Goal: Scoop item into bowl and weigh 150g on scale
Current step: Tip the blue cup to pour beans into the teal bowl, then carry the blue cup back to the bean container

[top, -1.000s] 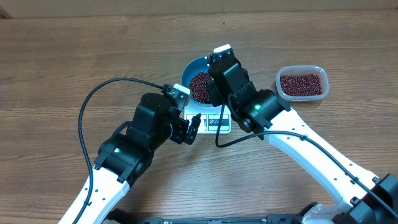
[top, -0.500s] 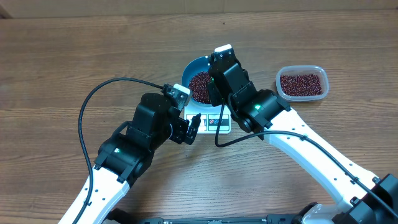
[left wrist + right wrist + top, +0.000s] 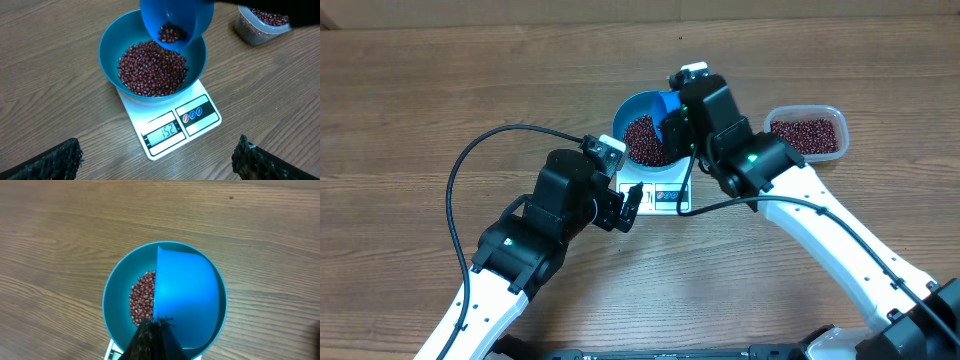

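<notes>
White scale [image 3: 145, 112] reads 152; right hand [image 3: 152, 330] clamps scoop [image 3: 187, 300], left hand [image 3: 623, 207] gapes apart.

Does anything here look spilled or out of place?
Hardly: the beans sit in the bowl, tub and tilted scoop, none around the scale. Only one dark speck on the table beyond the bowl, perhaps a stray bean.

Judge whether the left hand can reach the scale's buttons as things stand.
Probably yes: the open left hand faces the scale's button edge, nothing between them; the scoop hangs over the bowl, not the buttons.
</notes>
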`<state>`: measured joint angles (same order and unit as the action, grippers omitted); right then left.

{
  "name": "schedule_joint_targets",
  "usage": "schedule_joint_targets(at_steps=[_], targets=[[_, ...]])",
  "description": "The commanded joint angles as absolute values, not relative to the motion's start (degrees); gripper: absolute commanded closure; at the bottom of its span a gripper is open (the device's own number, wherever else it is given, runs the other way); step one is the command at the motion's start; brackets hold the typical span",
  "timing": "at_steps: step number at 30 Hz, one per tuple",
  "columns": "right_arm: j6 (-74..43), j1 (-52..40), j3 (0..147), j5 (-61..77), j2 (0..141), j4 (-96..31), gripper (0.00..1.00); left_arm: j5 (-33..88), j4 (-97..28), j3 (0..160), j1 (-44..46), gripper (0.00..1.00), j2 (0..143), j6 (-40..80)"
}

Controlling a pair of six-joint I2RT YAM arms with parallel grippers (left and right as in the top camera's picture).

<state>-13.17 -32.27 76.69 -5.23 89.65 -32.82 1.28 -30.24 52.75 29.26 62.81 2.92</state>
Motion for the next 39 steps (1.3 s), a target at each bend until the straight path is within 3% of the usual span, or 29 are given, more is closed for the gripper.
schedule_joint_targets(at_steps=[1, 32, 39], targets=[[-14.0, -30.22, 76.99, 0.34, 89.76, -31.86, 0.96, 1.3, -30.17, 52.21, 29.28, 0.0, 63.02, 3.44], [-14.52, -0.6, 76.99, 2.26, 86.37, -39.94, 0.96, 1.3, -30.17, 52.21, 29.26, 0.0, 63.02, 3.44], [-11.46, 2.11, 76.99, 0.05, 86.24, -43.05, 0.96, 1.3, -30.17, 52.21, 29.28, 0.0, 63.02, 3.44]])
